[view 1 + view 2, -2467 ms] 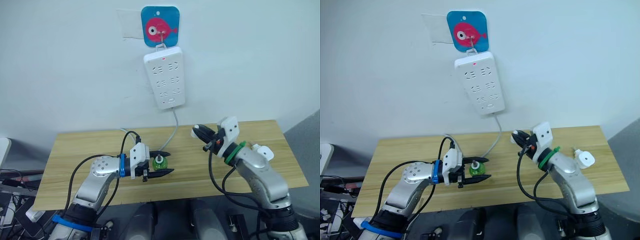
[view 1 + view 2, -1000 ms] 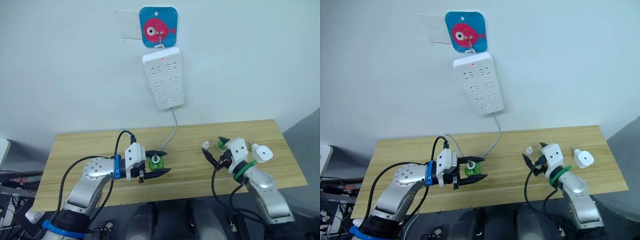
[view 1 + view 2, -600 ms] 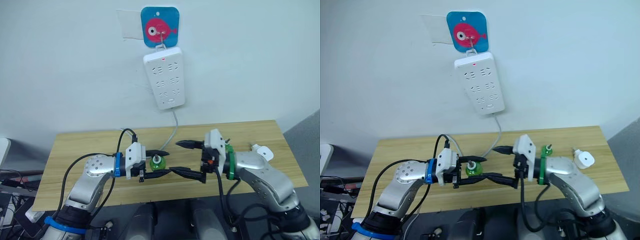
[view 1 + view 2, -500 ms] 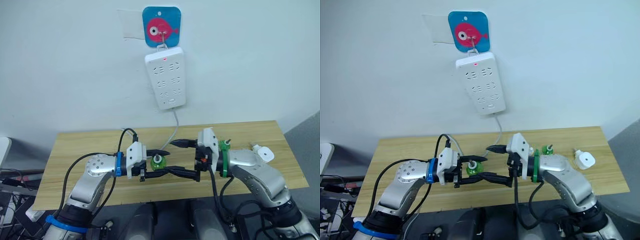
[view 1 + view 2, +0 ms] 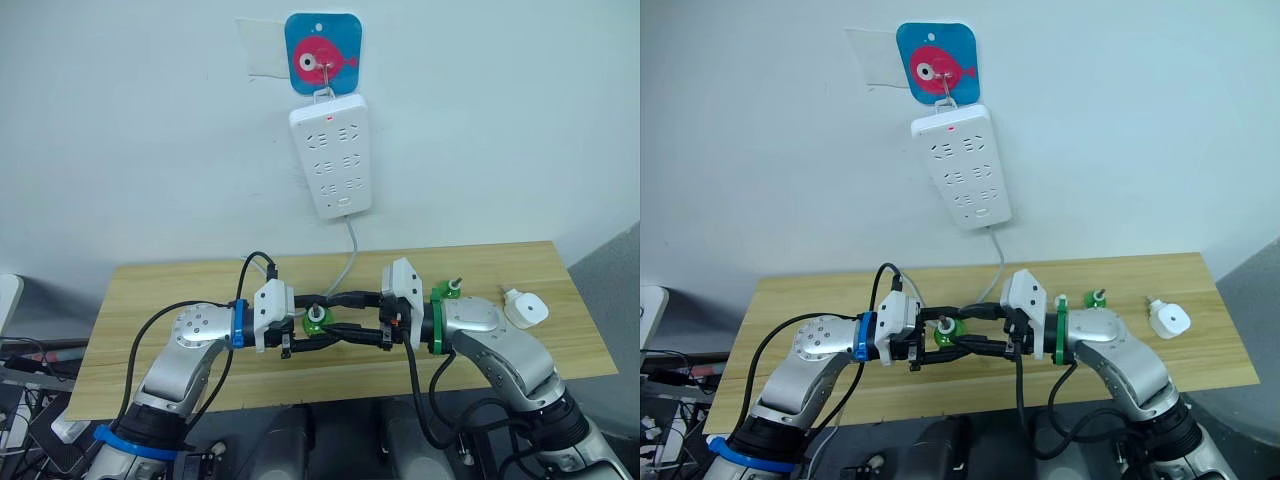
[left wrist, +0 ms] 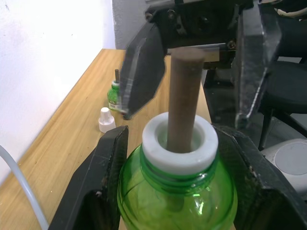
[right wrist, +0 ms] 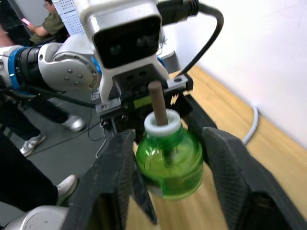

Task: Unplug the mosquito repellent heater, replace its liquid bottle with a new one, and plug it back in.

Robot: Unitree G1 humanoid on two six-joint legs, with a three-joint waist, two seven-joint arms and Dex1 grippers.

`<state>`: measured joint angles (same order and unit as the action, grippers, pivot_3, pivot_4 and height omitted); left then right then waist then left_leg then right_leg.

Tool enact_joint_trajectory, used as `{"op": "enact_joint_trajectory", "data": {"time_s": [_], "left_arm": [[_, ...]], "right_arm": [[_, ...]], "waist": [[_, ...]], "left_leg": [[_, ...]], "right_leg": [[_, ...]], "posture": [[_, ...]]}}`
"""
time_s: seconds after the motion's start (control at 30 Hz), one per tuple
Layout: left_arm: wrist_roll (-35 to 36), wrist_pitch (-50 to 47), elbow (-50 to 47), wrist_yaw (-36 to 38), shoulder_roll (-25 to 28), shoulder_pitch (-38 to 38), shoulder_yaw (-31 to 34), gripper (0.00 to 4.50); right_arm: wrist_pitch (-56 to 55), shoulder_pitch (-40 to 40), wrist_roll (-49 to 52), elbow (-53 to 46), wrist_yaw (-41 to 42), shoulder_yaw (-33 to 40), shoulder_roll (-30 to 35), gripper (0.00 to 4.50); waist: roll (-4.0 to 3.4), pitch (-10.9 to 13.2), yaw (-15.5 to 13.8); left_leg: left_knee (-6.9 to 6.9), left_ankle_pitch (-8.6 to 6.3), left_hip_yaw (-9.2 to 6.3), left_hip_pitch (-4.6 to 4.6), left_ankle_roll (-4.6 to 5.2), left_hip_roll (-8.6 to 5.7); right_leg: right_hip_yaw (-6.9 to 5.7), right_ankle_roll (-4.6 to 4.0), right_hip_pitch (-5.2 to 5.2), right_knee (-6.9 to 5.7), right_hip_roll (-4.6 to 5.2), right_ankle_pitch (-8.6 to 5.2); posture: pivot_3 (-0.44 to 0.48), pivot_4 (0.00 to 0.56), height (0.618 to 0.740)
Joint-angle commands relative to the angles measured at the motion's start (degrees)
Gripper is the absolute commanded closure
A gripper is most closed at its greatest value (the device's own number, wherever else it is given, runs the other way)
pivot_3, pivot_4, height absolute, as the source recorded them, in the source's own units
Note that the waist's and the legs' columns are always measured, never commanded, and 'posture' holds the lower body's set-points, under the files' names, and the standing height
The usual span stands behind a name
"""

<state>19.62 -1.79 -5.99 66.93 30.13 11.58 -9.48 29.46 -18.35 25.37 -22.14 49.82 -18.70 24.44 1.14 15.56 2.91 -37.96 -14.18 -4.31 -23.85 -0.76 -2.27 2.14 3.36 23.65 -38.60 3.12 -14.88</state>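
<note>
A green liquid bottle (image 6: pixel 177 191) with a white collar and a brown wick stands upright between my two grippers over the middle of the wooden table (image 5: pixel 160 290). My left gripper (image 5: pixel 318 325) is shut on its body from the left. From the right, my right gripper (image 7: pixel 168 134) is open, one finger on each side of the same bottle. The white mosquito repellent heater (image 5: pixel 524 308) lies unplugged near the table's right end. A second green bottle (image 5: pixel 450 291) stands to its left.
A white power strip (image 5: pixel 330 155) hangs on the wall above the table, its cable running down to the tabletop. A small white cap (image 5: pixel 1061 300) lies by the second bottle. A person (image 7: pixel 53 19) sits far behind my left arm.
My right arm has swung from the table's right side to the middle, and its fingers have opened and gone around the bottle. The left gripper has stayed on the bottle.
</note>
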Motion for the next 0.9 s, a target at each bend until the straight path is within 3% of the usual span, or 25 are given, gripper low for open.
{"op": "enact_joint_trajectory", "data": {"time_s": [0.03,0.53,0.63,0.73,0.9], "left_arm": [[0.3,0.7,-0.7,0.1,-0.5,0.7,-0.5,2.22],[0.6,0.1,-1.6,0.2,-0.8,0.9,-0.8,2.22],[0.5,0.0,-1.6,0.2,-0.8,0.9,-0.8,2.22],[0.4,0.0,-1.6,0.3,-0.9,0.9,-0.8,2.22],[0.4,-0.2,-1.4,0.2,-1.1,1.3,-0.7,2.22]], "right_arm": [[-1.6,-0.7,-1.5,-1.1,0.2,-1.1,-0.3,2.01],[-3.1,-1.7,-5.0,1.5,-0.3,-2.8,-2.9,2.01],[-3.7,-1.6,-5.5,2.0,0.1,-2.9,-2.8,2.64],[-4.3,-1.6,-6.0,2.3,0.3,-3.2,-2.9,3.66],[-5.2,-1.6,-6.6,3.1,0.7,-3.3,-3.1,3.67]], "waist": [[0.00,0.0,0.0],[0.00,0.0,0.0],[0.00,0.0,0.0],[0.00,0.0,0.0],[0.00,0.0,0.1]], "left_leg": [[0.00,0.00,0.00,0.00,0.00,0.00],[0.00,0.00,0.00,0.00,0.00,0.00],[0.00,0.00,0.00,0.00,0.00,0.00],[0.00,0.00,0.00,0.00,0.00,0.00],[0.00,0.00,0.00,0.00,0.00,0.00]], "right_leg": [[0.00,0.00,0.00,0.00,0.00,0.00],[0.00,0.00,0.01,0.00,0.00,0.00],[0.00,0.00,0.01,0.00,0.00,0.00],[-0.01,0.00,0.01,0.00,0.00,0.00],[0.00,0.00,0.02,-0.01,0.00,0.00]], "posture": [[-0.028,0.264,0.740],[-0.026,0.270,0.740],[-0.026,0.270,0.740],[-0.027,0.271,0.740],[-0.025,0.271,0.740]]}}
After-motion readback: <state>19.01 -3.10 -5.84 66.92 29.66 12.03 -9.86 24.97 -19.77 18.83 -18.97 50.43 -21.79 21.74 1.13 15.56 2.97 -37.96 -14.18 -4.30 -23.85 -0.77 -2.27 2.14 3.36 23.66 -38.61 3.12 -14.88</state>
